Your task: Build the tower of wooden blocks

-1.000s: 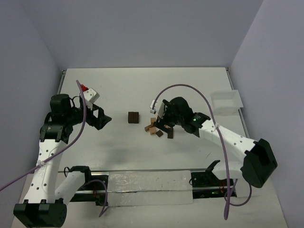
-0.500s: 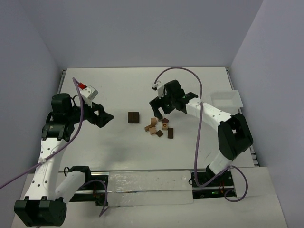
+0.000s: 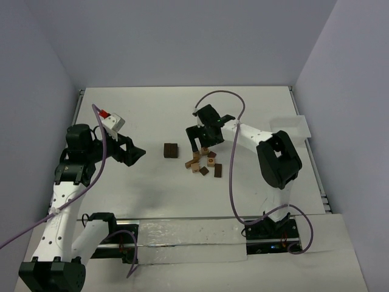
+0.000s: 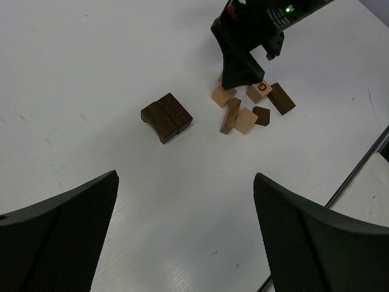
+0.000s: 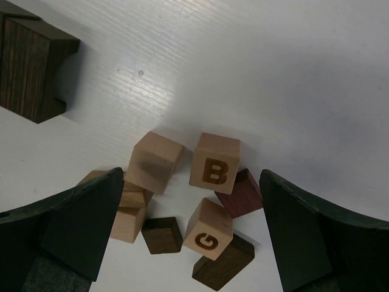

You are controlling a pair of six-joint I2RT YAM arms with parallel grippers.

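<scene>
The left tool (image 3: 135,152) hung released at the near left, well apart from the wood blocks (image 3: 203,164), which lay in a loose, unstacked heap in the middle of the bench (image 3: 243,109). A dark block (image 3: 171,150) sat to their left. The right tool (image 3: 198,145), also released, had come down low over the heap's far edge. A white tray (image 3: 299,126) lay at the far right.

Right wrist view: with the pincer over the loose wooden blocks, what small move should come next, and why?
Probably lower the right pincer straight down and close it on the light tan wooden cube marked B. The jaws stand open and empty, and that cube lies under the gap with its top uncovered. Nothing is stacked yet: the small tan and brown wooden blocks lie scattered.
</scene>
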